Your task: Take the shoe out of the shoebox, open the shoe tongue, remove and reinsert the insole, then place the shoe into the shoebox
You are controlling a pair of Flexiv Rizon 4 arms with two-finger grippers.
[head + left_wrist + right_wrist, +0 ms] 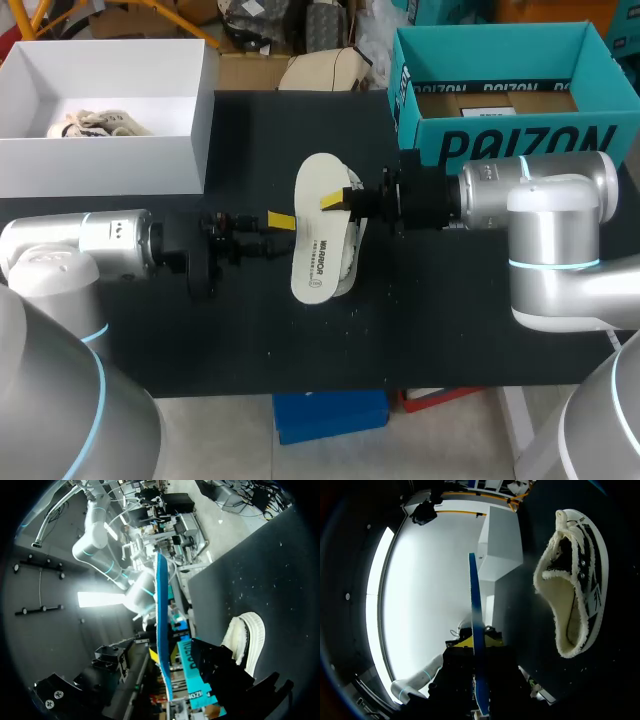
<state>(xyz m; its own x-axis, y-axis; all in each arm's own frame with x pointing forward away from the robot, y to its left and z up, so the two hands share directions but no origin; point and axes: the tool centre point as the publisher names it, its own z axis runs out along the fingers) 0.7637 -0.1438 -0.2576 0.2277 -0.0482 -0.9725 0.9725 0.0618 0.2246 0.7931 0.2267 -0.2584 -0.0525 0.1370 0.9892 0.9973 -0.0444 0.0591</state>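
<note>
A white insole (318, 235) hangs over the middle of the black table, above a cream fleece-lined shoe (352, 255) standing on its sole. My right gripper (335, 200) is shut on the insole's right edge. In the right wrist view the insole (475, 595) shows edge-on between the fingers, with the shoe (575, 580) beside it. My left gripper (280, 220) is at the insole's left edge. In the left wrist view the insole (161, 605), blue side showing, stands between its fingers, which are apart and do not touch it; the shoe (247, 640) lies beside them.
A white shoebox (180, 150) stands open at the back left with another shoe (95, 125) inside. A teal cardboard box (500, 140) stands at the back right, close behind my right arm.
</note>
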